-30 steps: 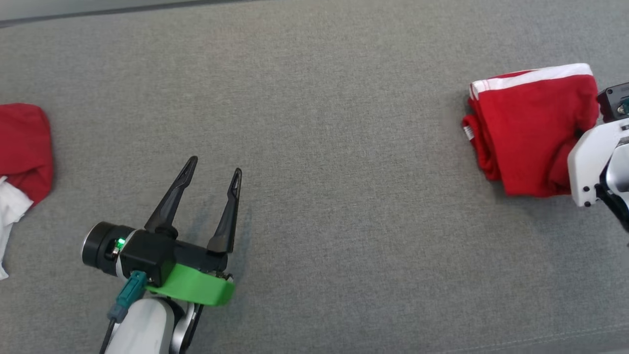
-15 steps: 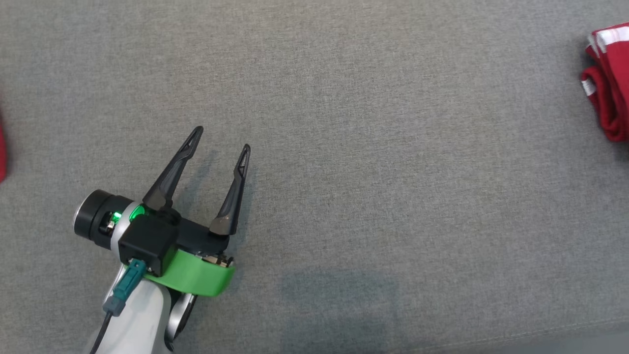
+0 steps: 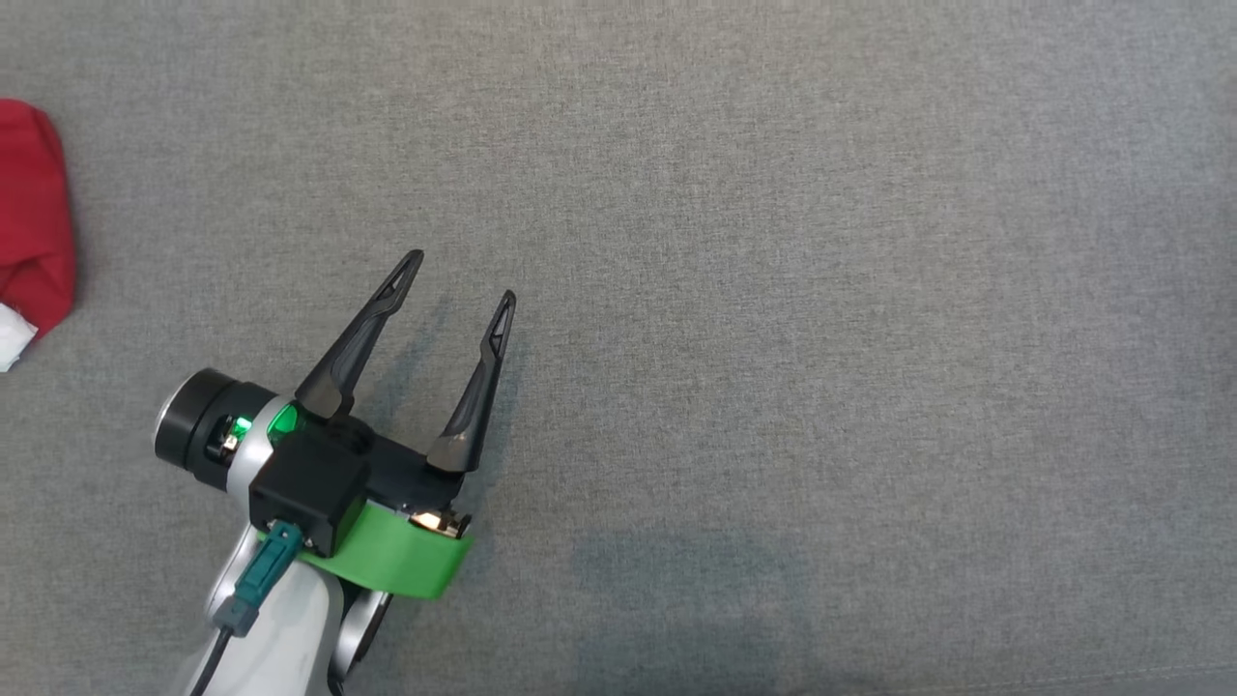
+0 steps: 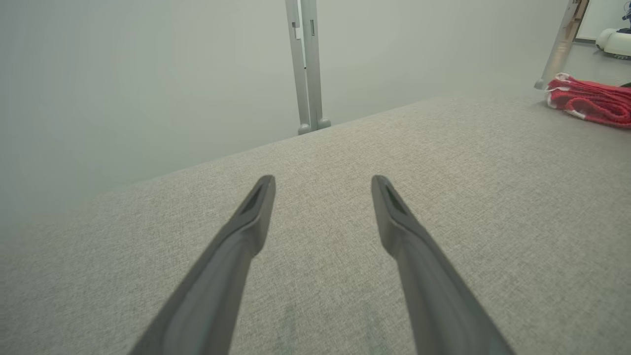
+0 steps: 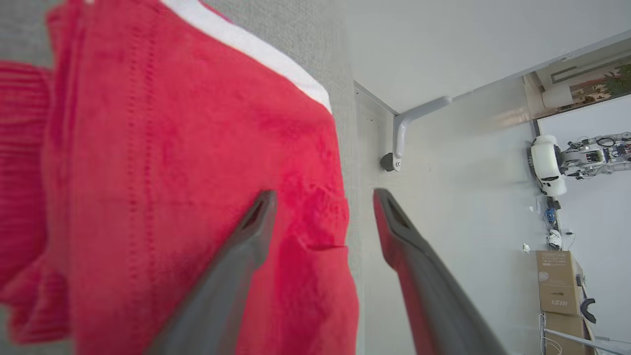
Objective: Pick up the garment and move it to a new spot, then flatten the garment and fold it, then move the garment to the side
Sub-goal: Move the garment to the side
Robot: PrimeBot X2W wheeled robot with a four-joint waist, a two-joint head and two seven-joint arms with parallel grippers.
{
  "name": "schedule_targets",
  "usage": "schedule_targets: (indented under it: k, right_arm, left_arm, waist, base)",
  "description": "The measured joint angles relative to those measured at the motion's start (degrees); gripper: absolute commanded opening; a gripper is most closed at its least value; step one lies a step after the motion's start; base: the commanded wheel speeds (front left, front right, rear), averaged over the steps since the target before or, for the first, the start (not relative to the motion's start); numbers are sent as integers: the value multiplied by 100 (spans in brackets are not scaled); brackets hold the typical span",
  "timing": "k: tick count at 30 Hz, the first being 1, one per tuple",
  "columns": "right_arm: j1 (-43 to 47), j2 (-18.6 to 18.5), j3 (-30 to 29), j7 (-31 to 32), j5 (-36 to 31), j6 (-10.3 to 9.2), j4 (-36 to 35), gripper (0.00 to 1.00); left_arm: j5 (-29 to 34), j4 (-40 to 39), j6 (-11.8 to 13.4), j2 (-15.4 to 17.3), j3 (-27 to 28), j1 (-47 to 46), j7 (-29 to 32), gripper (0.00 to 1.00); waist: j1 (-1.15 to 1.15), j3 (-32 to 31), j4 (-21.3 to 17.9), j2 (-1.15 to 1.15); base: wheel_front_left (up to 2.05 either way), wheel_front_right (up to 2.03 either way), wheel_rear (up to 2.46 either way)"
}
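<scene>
Now: grey fabric surface (image 3: 821, 290), pale wall (image 4: 148, 74); left pincer (image 3: 462, 277) wide, right pincer (image 5: 324, 196) wide over red garment (image 5: 148, 172).

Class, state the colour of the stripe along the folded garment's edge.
White stripe, red garment; clearest in the right wrist view.

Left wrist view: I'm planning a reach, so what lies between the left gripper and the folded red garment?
Only bare grey fabric surface lies between the left gripper and the folded red garment, seen in the left wrist view.
</scene>
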Motion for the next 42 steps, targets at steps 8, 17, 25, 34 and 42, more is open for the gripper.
schedule_targets:
  k: [8, 17, 25, 34, 42]
  right_arm:
    - [31, 559, 141, -1022, 45, 0, 26, 100]
    - [927, 2047, -672, -1971, 338, -1, -799, 100]
    - [2126, 3366, -637, -1960, 1183, -7, -2061, 100]
    - [2882, 3838, -371, -1448, 1150, -5, -3009, 100]
    - [3502, 4018, -190, -1333, 956, -5, -3295, 100]
  left_arm:
    - [-361, 192, 51, -174, 101, 257, -88, 100]
    - [-307, 667, 448, -203, 265, 647, -111, 100]
    - [-577, 1088, 1085, -430, 766, 989, -48, 100]
    - [-531, 1411, 1199, -213, 823, 1188, 81, 100]
    - [-837, 1682, 1124, -155, 992, 1391, 107, 100]
  waist:
    - [-1, -470, -16, 0]
    - [-1, -1288, 1, 0]
    - [-1, -2074, 81, 0]
    - [-1, -2743, 200, 0]
    - [-1, -3035, 346, 0]
  base:
    - [0, 0, 0]
    - [0, 0, 0]
    - [0, 0, 0]
    - [0, 0, 0]
    - [0, 0, 0]
